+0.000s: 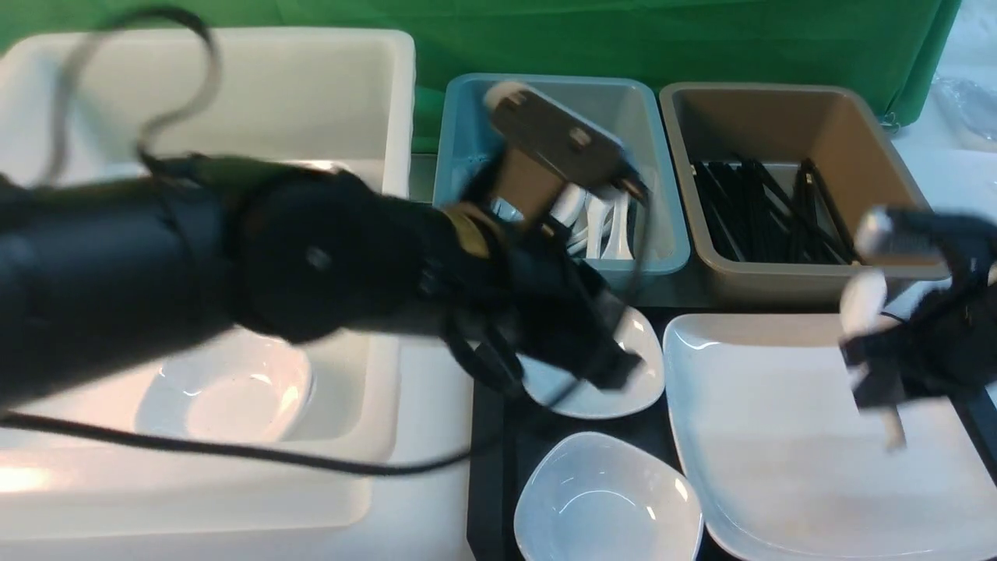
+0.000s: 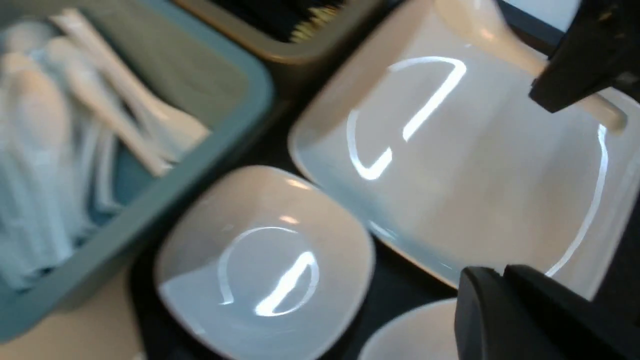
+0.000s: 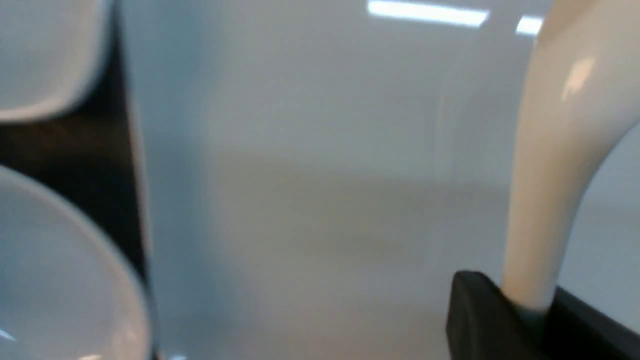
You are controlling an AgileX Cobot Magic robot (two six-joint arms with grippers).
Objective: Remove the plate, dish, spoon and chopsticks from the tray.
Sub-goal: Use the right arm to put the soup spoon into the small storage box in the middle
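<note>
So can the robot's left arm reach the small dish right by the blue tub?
Probably yes: the left gripper looks empty, its jaws shut, and hangs near that dish. Nothing seems to lie on it, though the jaws must open first.

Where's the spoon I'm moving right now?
The spoon is on the right side of the front view, held by its handle in the right gripper, above the large plate.

Left jaws (image 2: 505,280) shut, right jaws (image 3: 520,305) nearly closed
</note>
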